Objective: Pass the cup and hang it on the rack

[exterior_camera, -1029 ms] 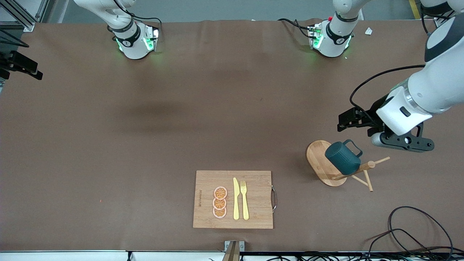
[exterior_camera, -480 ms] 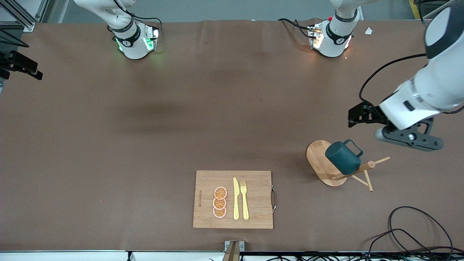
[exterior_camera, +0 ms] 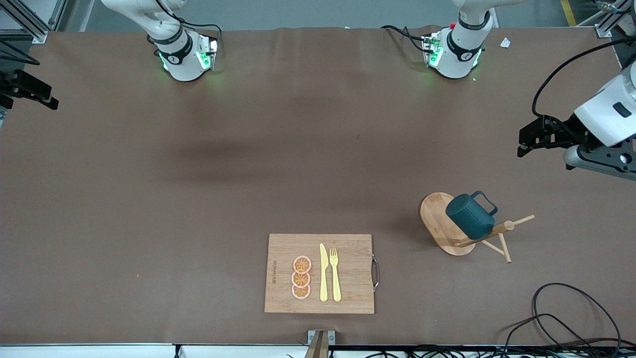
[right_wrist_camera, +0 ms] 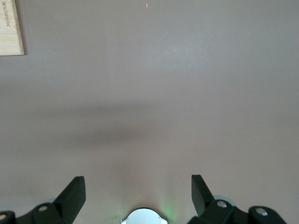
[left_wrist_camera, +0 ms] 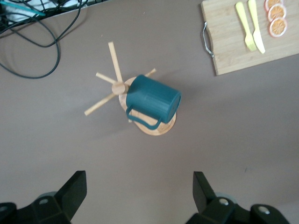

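Moved: left gripper [left_wrist_camera: 138, 198] has drawn away from the rack toward the table's left-arm edge; jaws spread, empty.
Cup: ribbed dark teal mug [exterior_camera: 470, 215] hangs on the light wooden mug tree [exterior_camera: 447, 226], near the left-arm end.
Right gripper [right_wrist_camera: 138, 196]: waits over bare table, jaws apart.
Progress: looks finished; only retreat remains.

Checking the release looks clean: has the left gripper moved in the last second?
Yes. The left gripper, open, has drawn away from the cup hanging on the rack, toward the left arm's table end.
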Motion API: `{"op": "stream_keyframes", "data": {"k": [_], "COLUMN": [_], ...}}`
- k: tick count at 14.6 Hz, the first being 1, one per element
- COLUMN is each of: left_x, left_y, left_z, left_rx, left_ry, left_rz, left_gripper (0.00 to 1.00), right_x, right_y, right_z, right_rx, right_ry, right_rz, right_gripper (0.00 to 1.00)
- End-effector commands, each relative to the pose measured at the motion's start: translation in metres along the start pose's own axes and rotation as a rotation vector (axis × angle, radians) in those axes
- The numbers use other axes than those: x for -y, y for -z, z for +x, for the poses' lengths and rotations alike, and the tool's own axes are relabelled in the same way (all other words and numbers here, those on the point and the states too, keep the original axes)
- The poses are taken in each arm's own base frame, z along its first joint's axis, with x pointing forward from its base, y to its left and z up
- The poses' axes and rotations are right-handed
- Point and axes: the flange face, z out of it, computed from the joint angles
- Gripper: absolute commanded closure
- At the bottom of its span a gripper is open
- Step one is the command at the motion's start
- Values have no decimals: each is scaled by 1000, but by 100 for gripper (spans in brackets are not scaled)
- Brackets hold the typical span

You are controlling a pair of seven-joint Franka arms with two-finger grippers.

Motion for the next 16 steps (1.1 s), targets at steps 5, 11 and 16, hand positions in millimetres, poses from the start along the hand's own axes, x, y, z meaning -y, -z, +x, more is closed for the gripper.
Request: {"op": "stream_keyframes", "data": {"k": [5,11,16], "left_x": [11,32,35], "left_y": [9,9,5], "left_z": [-53,-73,-69], "left_rx": [3,-29,-30], "left_ry": [13,131,142], "left_rz": [49,3,0], "left_gripper": [0,0,0], "right_x": [0,0,0], "right_y": [2,2,2], "right_z": [-8,-8,-8], "right_rx": [-18,-18,-17], "right_ry": [10,10,10], "right_rz": [-14,-12,-12], "right_gripper": [0,0,0]}}
